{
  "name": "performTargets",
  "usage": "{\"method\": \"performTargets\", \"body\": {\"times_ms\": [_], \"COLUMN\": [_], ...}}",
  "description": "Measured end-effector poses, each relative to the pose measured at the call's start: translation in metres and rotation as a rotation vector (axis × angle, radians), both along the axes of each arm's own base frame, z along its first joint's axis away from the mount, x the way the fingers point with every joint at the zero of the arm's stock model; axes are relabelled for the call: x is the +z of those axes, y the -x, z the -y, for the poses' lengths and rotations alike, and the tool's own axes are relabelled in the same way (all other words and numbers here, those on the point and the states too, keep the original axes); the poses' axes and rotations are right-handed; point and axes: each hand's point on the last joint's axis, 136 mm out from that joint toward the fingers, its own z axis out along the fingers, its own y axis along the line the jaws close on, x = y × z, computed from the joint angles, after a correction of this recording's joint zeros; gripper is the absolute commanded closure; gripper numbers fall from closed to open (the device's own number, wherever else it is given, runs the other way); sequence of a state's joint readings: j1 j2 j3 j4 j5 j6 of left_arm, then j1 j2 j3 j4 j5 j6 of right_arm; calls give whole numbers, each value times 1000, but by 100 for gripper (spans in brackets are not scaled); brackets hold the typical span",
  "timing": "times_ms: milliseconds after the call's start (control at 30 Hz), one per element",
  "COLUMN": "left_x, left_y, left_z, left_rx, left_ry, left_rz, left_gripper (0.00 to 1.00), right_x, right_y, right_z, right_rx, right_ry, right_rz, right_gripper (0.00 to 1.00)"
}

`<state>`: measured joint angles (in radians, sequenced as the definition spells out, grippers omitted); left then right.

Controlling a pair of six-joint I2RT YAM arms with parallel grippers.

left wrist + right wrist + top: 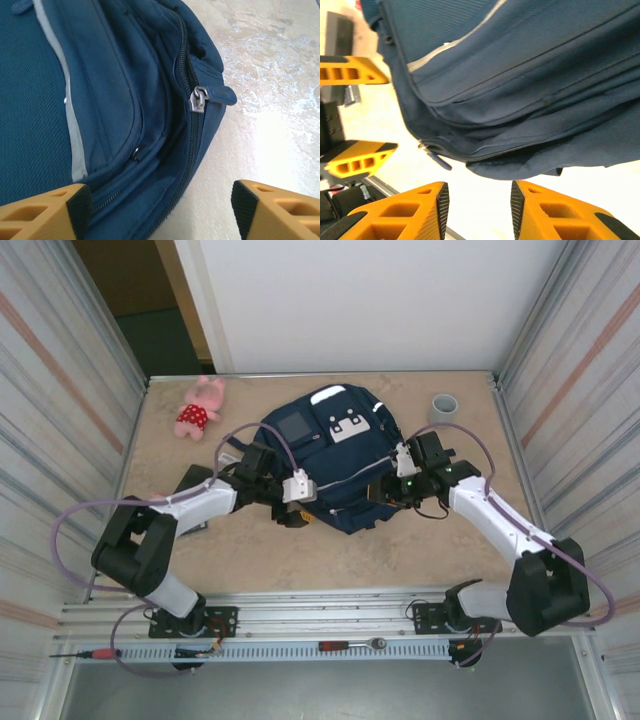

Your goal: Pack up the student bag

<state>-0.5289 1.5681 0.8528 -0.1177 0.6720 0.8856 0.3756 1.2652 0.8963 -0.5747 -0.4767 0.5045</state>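
The student bag (330, 455), a large navy backpack with white stripes and a grey square panel, lies flat in the middle of the table. My left gripper (297, 512) is at its near left corner and stands open (162, 210); the bag's zippered edge (150, 150) reaches partly between the fingers, untouched by the right one. A metal zipper slider with a blue pull (200, 98) sits on that corner. My right gripper (385, 492) is at the bag's near right side, open (479, 207), with bare table between its fingers and the bag's edge (520, 165) just beyond.
A pink plush toy (200, 410) lies at the back left and a grey cup (444, 407) at the back right. A dark flat object (195, 480) sits under the left arm. A screwdriver (95, 652) and a ratchet (350, 644) rest on the front rail.
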Motion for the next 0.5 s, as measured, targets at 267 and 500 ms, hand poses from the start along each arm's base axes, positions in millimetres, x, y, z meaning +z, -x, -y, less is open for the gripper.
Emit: {"method": "performTargets", "body": {"times_ms": [267, 500], "left_x": [-22, -23], "left_y": [15, 18], "left_z": [23, 24], "left_rx": [-119, -127], "left_ry": [-65, -84], "left_rz": [44, 19], "left_gripper": [49, 89], "right_x": [6, -3], "right_y": [16, 27], "right_z": [-10, -12], "right_rx": [41, 37], "right_ry": [-22, -31], "right_rz": [44, 25], "right_gripper": [62, 62]}}
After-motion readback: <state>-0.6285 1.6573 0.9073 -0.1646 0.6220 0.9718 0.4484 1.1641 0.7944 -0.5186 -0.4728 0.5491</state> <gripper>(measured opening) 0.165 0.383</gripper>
